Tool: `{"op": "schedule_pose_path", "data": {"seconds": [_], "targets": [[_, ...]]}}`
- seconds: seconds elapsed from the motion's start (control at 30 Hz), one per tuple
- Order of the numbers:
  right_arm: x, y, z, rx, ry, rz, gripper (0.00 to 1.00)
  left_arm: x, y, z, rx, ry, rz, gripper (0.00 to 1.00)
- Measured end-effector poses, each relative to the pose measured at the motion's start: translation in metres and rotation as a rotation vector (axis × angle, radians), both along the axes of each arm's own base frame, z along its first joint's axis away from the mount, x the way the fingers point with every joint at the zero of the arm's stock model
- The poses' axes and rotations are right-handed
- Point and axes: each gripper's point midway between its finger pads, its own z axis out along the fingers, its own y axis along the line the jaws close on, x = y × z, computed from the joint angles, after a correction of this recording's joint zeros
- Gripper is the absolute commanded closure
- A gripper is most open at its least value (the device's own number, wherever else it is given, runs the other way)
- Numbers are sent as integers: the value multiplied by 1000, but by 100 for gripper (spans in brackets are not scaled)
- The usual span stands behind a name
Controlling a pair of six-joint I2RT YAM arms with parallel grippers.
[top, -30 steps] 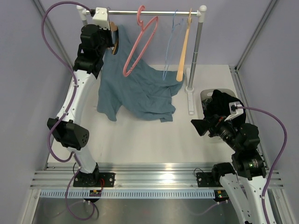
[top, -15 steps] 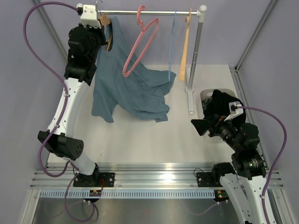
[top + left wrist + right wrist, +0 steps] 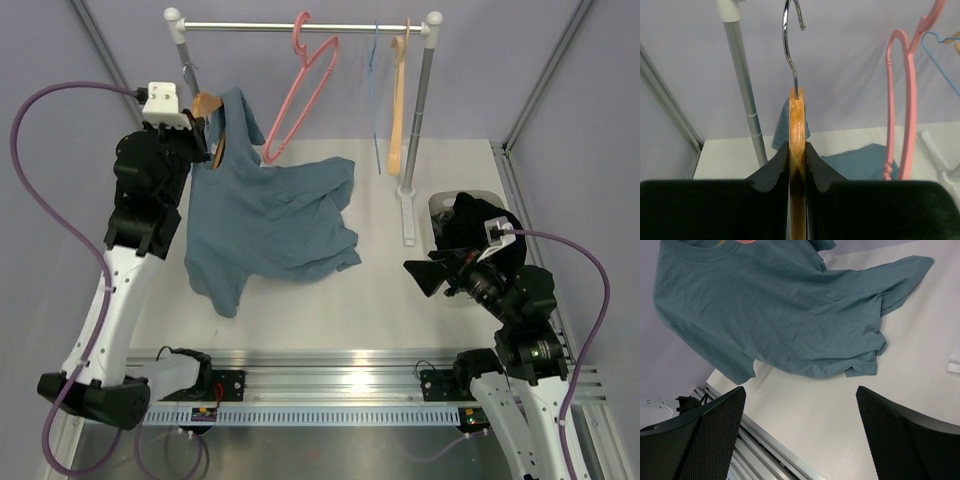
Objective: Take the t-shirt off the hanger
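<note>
Left gripper (image 3: 797, 152) pinches the hanger (image 3: 796, 112) bearing the t-shirt (image 3: 270, 225); right gripper (image 3: 800, 397) gapes wide.

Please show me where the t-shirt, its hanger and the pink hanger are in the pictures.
t-shirt (image 3: 270, 225): top view, middle of the body cloth.
hanger (image 3: 797, 125): left wrist view, narrow wooden edge near its top.
pink hanger (image 3: 910, 110): left wrist view, upright pink bar.

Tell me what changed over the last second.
The left gripper, shut on the hanger, drew it off the rail and back toward the near edge; the t-shirt trailed along over the table. The right gripper stayed open and parked; the pink hanger stayed on the rail.
</note>
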Motion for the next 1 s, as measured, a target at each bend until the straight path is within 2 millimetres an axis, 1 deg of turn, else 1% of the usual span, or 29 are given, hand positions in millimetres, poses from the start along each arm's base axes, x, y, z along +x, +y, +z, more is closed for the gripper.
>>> {"op": "schedule_pose_path", "data": {"seconds": [0.1,0.23,0.3,0.33,0.37,0.4,0.43,0.47,0.53,0.6,0.63,0.7,0.8,0.87,0.93,1.0], "targets": [[0,5,-1,-1,1,35,1,-41,9,16,-40,-39,-2,100],[4,12,-6,-7,32,84,1,-106,22,48,-112,-134,-12,100],[4,15,-3,-7,28,104,1,-136,27,57,-149,-170,-23,100],[4,15,1,-5,20,108,0,-154,29,62,-171,-191,-31,100],[4,16,9,1,0,111,1,-166,31,65,-189,-205,-40,100],[4,16,20,11,-19,113,0,-179,31,67,-206,-214,-54,100],[4,18,36,23,-45,120,0,-189,32,68,-220,-216,-65,100],[3,19,52,31,-77,128,1,-198,32,67,-233,-211,-75,100],[1,21,95,39,-158,147,1,-211,30,61,-252,-179,-99,100],[-1,22,133,40,-242,162,0,-220,26,52,-264,-138,-125,100],[-3,24,150,39,-277,170,0,-224,24,46,-267,-115,-140,100],[-8,29,173,31,-339,200,0,-233,19,33,-271,-70,-169,100],[-12,39,187,11,-382,236,0,-245,11,15,-277,-20,-222,100],[-8,48,192,-17,-389,248,1,-254,2,7,-284,6,-282,100],[-4,67,195,-62,-390,277,1,-263,-9,2,-290,30,-351,100],[-4,95,193,-130,-403,318,1,-271,-18,-2,-293,49,-409,100]]}}
